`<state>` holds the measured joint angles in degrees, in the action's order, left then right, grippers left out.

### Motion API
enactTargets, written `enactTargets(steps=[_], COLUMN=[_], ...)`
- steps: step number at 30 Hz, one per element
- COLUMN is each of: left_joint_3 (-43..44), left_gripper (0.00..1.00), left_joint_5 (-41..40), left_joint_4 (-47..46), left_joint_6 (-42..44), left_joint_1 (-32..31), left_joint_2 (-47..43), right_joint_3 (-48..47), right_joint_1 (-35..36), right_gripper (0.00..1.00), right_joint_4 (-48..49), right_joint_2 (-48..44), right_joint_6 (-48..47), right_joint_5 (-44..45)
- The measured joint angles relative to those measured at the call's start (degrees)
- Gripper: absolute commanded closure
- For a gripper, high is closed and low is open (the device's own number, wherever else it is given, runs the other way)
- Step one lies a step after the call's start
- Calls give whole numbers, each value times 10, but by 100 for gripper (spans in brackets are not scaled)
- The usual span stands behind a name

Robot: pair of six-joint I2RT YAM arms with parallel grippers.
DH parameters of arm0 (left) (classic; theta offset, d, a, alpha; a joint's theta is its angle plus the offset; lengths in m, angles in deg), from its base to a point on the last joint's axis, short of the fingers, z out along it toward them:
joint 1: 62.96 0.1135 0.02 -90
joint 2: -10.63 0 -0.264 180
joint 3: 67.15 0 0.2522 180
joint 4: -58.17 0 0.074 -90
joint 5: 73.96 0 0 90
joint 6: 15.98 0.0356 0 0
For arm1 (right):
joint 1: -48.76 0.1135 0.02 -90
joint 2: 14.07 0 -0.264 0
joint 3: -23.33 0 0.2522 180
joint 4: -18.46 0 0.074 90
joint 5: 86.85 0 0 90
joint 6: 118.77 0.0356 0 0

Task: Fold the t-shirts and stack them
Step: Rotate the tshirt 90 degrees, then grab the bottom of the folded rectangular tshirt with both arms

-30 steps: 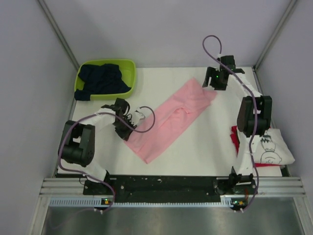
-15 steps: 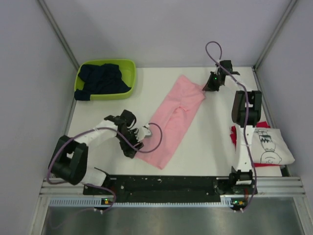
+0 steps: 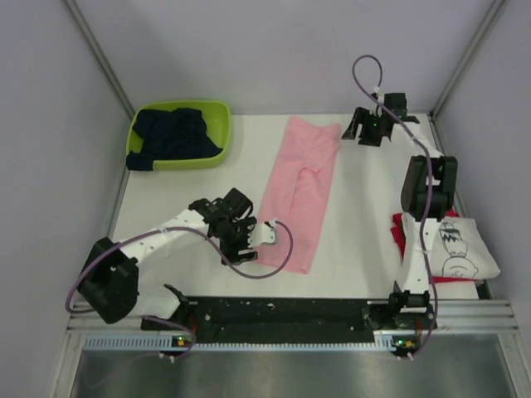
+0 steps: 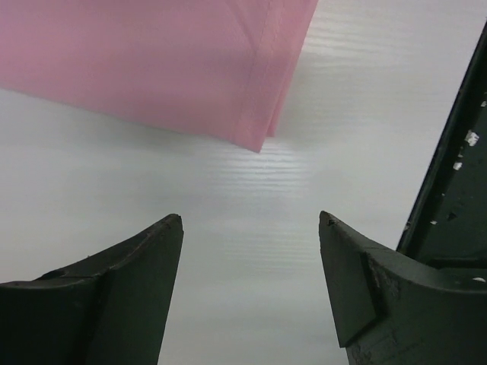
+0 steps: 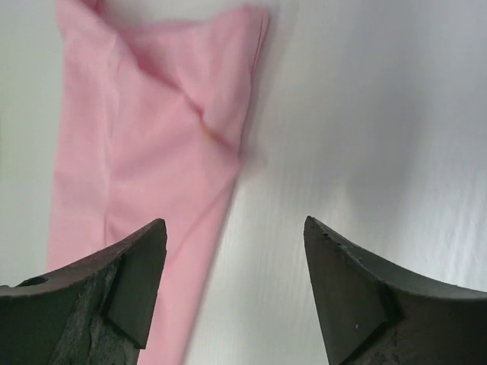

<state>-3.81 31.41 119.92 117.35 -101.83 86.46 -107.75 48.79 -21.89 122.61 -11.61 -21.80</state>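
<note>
Lengthwise near-to-far, pink t-shirt (image 3: 300,192) — perhaps folded double — left gripper (image 4: 251,220), right gripper (image 5: 234,222) wide, empty.

- The white table (image 3: 357,224) has a finely ribbed, matte surface.
- A pink t-shirt (image 3: 300,195) lies flat near the middle, folded into a long strip that runs from the far edge toward the near edge.
- A lime-green basket (image 3: 226,133) stands in the far left corner, well apart from the strip.
- A red t-shirt (image 3: 399,234) lies at the near right edge, mostly covered by a white t-shirt (image 3: 460,249) with a black drawing.
</note>
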Motion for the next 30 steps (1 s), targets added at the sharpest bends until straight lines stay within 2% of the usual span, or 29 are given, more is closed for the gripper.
enactTargets(steps=[3, 6, 8, 11, 13, 14, 15, 20, 21, 26, 30], left_joint_3=[8, 7, -1, -22, -38, -43, -50, -66, -68, -75, -94], left_gripper=[23, 23, 23, 26, 29, 32, 39, 87, 100, 100, 100], left_joint_5=[3, 19, 33, 47, 48, 49, 50, 62, 63, 74, 87], left_joint_4=[-34, -70, -97, -132, -148, -151, -155, -172, -178, -190, -198], left_joint_6=[40, 91, 121, 155, 171, 176, 182, 187, 186, 170, 153], left_joint_1=[-8, -9, -9, -9, -9, -9, -9, -8, -8, -8, -8], left_joint_2=[35, 56, 58, 61, 66, 69, 73, 76, 76, 73, 55], right_joint_3=[179, 341, 435, 592, 678, 699, 716, 804, 819, 851, 859], right_joint_1=[-9, 11, 51, 141, 187, 217, 234, 360, 386, 458, 478], right_gripper=[28, 23, 18, 18, 22, 23, 24, 25, 25, 26, 37], right_joint_4=[19, 52, 78, 97, 83, 73, 61, -12, -17, 13, 66], right_joint_2=[-181, -393, -518, -682, -749, -761, -768, -770, -768, -719, -679], right_joint_6=[-84, -210, -308, -443, -498, -512, -532, -663, -683, -735, -756], right_joint_5=[-9, -72, -144, -253, -270, -271, -270, -227, -209, -115, -67])
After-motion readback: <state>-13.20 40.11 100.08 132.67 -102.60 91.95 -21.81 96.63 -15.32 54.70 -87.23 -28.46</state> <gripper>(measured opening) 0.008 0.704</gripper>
